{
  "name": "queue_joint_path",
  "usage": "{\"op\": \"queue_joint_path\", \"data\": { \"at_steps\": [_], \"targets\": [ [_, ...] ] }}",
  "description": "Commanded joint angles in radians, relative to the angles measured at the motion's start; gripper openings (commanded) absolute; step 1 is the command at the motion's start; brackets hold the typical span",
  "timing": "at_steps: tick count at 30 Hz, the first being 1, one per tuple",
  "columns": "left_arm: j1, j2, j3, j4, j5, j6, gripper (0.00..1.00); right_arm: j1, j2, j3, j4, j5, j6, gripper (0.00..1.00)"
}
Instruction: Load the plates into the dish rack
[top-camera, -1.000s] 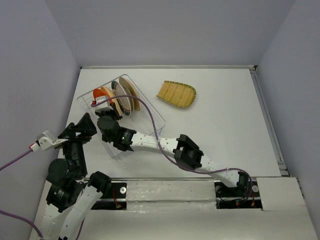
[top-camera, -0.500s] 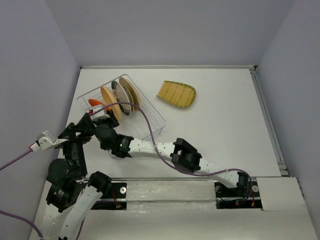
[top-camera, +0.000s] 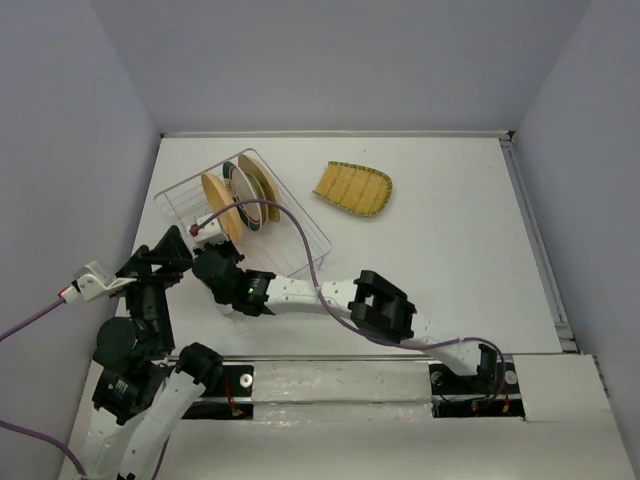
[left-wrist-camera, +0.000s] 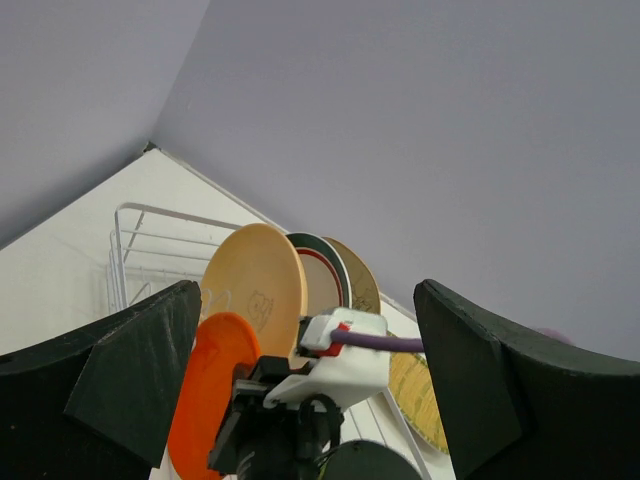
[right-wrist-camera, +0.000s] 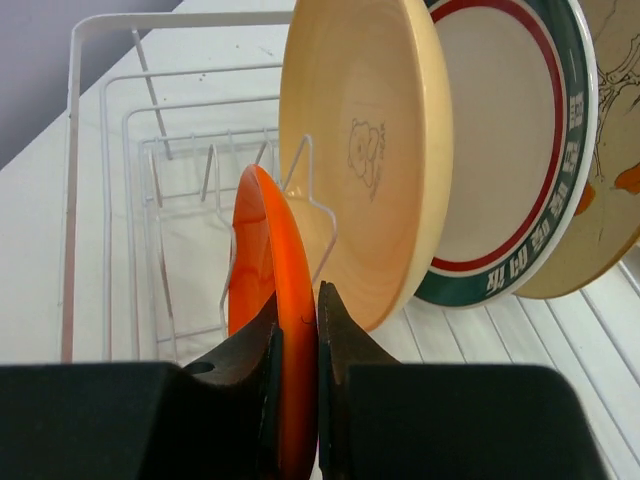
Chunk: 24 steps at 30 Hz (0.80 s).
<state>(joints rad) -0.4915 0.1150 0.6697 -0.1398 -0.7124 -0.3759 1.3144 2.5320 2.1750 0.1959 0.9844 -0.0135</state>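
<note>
Nearest the bases, the left gripper (left-wrist-camera: 305, 330) is held up beside the rack's near end w/ jaws spread wide and nothing btwn them; it is parked close to the right arm's wrist, so a clash is poss. if either is swung carelessly.

Just beyond, the right gripper (right-wrist-camera: 297, 300) is seen w/ jaws drawn narrow, pinched on the near rim of the orange-red plate (right-wrist-camera: 255, 260); the plate is held upright on edge inside the dish rack (right-wrist-camera: 70, 150), at its near end, next to a wire divider (right-wrist-camera: 318, 190). Whether its lower edge is seated on the rack floor cannot be told; that part is hidden by the fingers.

Behind it, three plates are stood in a row: the tan plate (right-wrist-camera: 365, 150) just beside, then the striped-rim plate (right-wrist-camera: 510, 130), then the cream plate (right-wrist-camera: 615, 150) at the frame's edge.

Farthest, the fan-shaped plate (top-camera: 352, 187) is left flat on the table (top-camera: 450, 230), well apart from the rack; the step in hand is judged to be slotting no. 4.

Risks, as judged: if the grip is let go before the plate is settled btwn wires, it could be tipped fwd onto the tan plate or rolled back out; if the fingers are withdrawn at an angle, the rim could be dragged along; the rack could be shoved by the arm; the purple cable (top-camera: 270, 210) draped over the rack could be snagged on a plate edge.
</note>
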Motion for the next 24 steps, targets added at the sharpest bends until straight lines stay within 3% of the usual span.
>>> {"op": "queue_joint_path", "data": {
  "at_steps": [1, 7, 11, 17, 24],
  "targets": [
    [-0.005, -0.005, 0.022, 0.026, -0.029, -0.006, 0.99, -0.024, -0.087, 0.005, -0.026, -0.101, 0.182, 0.07],
    [-0.005, -0.008, 0.022, 0.025, -0.025, -0.006, 0.99, -0.055, -0.113, -0.050, 0.017, -0.121, 0.161, 0.07],
    [-0.007, -0.006, 0.022, 0.025, -0.025, -0.006, 0.99, -0.055, -0.076, 0.007, 0.223, -0.069, -0.150, 0.07],
    [-0.007, -0.005, 0.022, 0.023, -0.024, -0.006, 0.99, -0.064, 0.010, 0.166, 0.441, -0.058, -0.456, 0.07],
    [-0.010, -0.006, 0.022, 0.025, -0.025, -0.006, 0.99, -0.096, 0.030, 0.204, 0.372, -0.079, -0.375, 0.07]
  ]
}}
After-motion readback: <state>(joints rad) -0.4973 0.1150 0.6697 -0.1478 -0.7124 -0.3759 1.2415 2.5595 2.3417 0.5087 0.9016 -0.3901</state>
